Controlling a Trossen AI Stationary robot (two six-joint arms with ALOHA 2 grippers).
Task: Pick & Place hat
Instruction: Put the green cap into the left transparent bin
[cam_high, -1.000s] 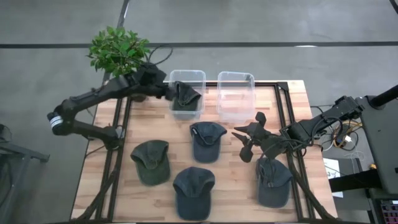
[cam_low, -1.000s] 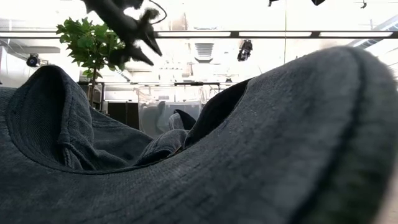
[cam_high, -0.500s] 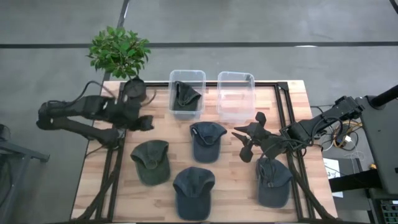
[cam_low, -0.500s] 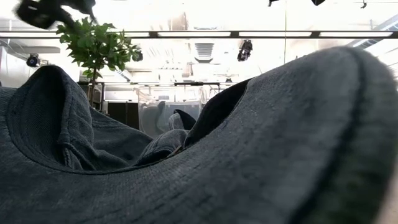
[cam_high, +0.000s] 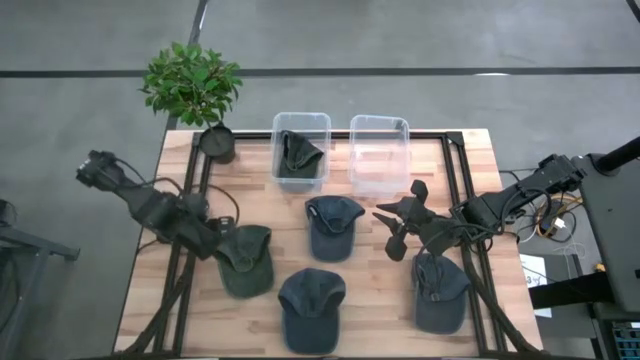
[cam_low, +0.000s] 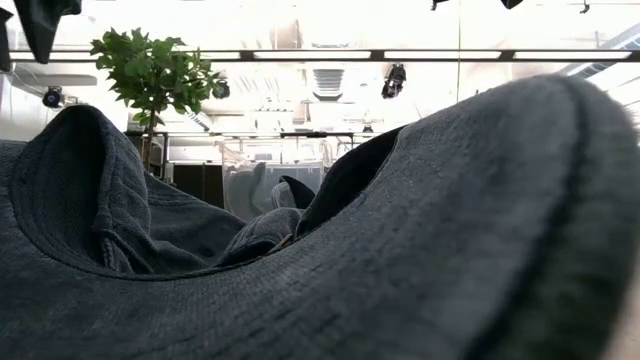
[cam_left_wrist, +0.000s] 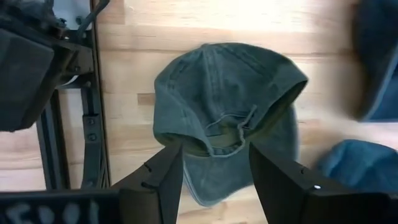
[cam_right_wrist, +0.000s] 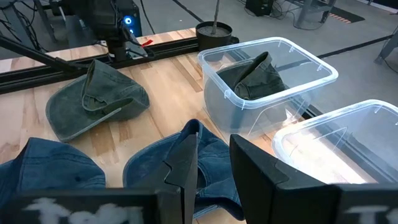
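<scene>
Over the counter's (cam_high: 390, 300) left side, your left hand (cam_left_wrist: 214, 163) hangs above the green hat (cam_left_wrist: 229, 112), fingers spread, gripping nothing (one hat (cam_high: 297, 152) sits binned); right hand (cam_high: 398, 228) waits open, empty.

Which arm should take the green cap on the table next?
Left. The left gripper hangs open right over the green cap, fingers either side of its back edge. The right gripper waits across the table by the blue caps.

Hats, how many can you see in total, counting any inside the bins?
5: a green cap inside the left clear bin; on the table, an olive cap front left, and blue denim caps centre, front centre and front right.
</scene>
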